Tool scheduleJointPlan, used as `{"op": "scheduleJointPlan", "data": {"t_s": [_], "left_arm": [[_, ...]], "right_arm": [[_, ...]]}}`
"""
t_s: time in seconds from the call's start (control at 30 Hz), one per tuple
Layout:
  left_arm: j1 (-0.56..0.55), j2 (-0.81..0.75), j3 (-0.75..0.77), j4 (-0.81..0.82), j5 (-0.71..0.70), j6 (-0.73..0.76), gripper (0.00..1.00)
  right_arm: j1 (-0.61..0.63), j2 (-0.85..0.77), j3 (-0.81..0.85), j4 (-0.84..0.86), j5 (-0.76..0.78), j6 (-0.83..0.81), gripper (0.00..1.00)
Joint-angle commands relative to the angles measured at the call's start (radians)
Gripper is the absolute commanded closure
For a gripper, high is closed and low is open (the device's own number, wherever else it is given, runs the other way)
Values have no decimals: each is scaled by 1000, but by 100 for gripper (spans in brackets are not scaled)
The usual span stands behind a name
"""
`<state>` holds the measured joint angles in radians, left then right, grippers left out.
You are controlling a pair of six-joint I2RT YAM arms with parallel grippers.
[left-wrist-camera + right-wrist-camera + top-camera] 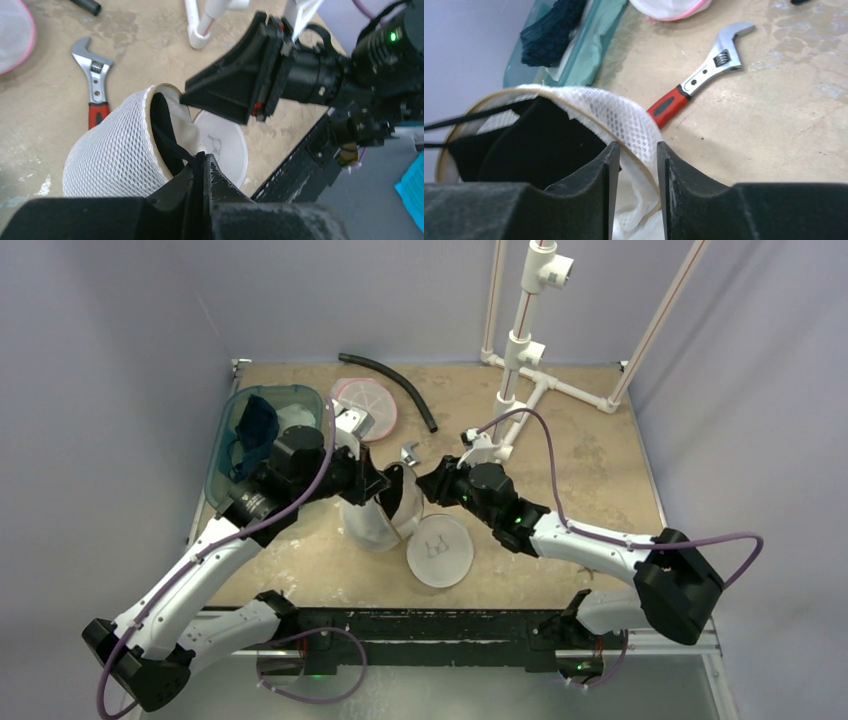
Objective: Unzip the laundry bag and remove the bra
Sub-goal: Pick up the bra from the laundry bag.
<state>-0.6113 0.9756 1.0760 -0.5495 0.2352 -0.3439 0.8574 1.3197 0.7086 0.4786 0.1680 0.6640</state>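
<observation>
The white mesh laundry bag [368, 528] [110, 155] [624, 120] stands open in the middle of the table. Its round flap [440, 550] [227, 145] lies flat beside it. The black bra [162, 127] [539, 142] fills the bag's mouth. My left gripper [385, 483] [205, 157] is shut on a thin black bra strap that runs taut back into the bag. My right gripper [425, 486] [634, 147] is open, its fingers just outside the bag's mouth by the mesh rim, clear of the bra.
A red-handled wrench [408, 451] [92, 75] [704, 75] lies just behind the bag. A teal bin [300, 392] with dark cloth sits at the left. Behind are a pink-rimmed mesh bag [365, 405], a black hose [395, 380] and a white pipe frame [520, 370].
</observation>
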Motion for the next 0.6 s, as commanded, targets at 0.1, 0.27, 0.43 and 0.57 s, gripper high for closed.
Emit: {"op": "scheduleJointPlan", "data": {"t_s": [0.1, 0.27, 0.43, 0.57], "left_arm": [[-4, -45, -80, 93, 271, 71, 100], [-4, -73, -117, 154, 407, 88, 100], [-3, -122, -134, 197, 431, 109, 100], [-4, -144, -130, 172, 398, 150, 100]], "right_arm": [[-9, 29, 24, -41, 59, -15, 69], [-9, 41, -17, -21, 19, -6, 66], [-10, -51, -85, -18, 29, -14, 55], [-9, -205, -147, -8, 14, -74, 38]]}}
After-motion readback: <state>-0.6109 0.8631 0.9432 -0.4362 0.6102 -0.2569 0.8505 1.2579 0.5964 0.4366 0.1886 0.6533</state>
